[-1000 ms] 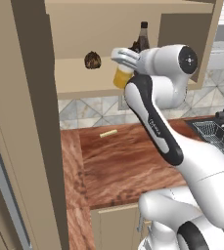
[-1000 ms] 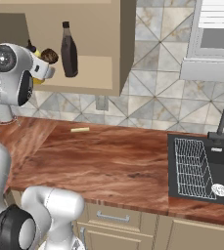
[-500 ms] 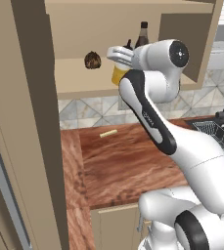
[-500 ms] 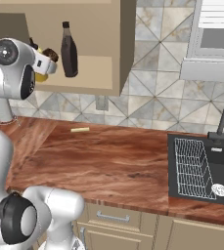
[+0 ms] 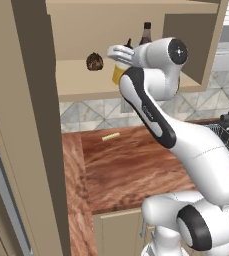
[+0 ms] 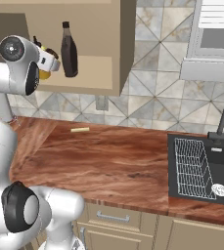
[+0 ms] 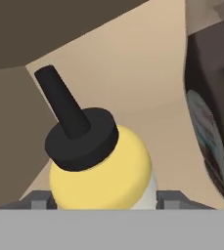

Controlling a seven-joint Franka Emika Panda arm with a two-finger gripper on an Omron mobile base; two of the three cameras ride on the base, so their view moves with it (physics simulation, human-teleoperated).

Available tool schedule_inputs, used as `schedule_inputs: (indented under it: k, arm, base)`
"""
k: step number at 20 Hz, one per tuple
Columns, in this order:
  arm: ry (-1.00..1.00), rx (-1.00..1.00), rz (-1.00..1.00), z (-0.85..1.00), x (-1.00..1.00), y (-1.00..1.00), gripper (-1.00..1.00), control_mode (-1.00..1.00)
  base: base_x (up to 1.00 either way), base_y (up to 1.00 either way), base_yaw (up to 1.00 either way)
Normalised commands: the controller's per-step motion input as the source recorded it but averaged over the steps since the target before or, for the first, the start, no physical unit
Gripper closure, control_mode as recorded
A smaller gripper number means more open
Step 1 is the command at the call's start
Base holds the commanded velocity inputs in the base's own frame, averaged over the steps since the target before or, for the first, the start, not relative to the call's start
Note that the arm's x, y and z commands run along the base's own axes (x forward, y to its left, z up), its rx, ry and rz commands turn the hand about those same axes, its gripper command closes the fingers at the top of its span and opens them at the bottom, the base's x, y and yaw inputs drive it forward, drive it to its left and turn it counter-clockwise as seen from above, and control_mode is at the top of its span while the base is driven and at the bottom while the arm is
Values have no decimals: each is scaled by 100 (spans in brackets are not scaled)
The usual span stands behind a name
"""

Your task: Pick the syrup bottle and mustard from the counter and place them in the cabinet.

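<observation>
Gripper (image 5: 120, 56) clamped on the mustard (image 7: 101, 168) at the cabinet (image 6: 106, 73) shelf.

In the hand view the finger tips (image 7: 41, 200) press both flanks of the yellow bottle, its black nozzle leaning toward 11 o'clock. The syrup bottle (image 6: 68, 50) stands upright on the shelf board, at 3 o'clock of the mustard in the right base view, near but apart. A dark round thing (image 5: 94, 61) sits on the shelf at 9 o'clock of the gripper in the left base view. Below, a pale stick (image 5: 110, 136) lies on the counter (image 6: 113, 166).
</observation>
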Motion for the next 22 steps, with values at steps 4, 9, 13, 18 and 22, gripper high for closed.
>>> schedule_inputs:
  k: [4, 9, 13, 18, 22]
  arm:
    - [-2, 0, 0, -13, 31, 0, 100, -100]
    - [-3, 0, 0, -9, 18, 0, -100, -100]
    - [-3, 0, 0, -4, 8, 0, -100, -100]
    - [-5, 0, 0, 0, -2, 0, -100, -100]
    - [-4, 0, 0, 0, -16, 0, -100, -100]
  base:
    - [0, 0, 0]
    - [0, 0, 0]
    - [0, 0, 0]
    - [0, 0, 0]
    - [0, 0, 0]
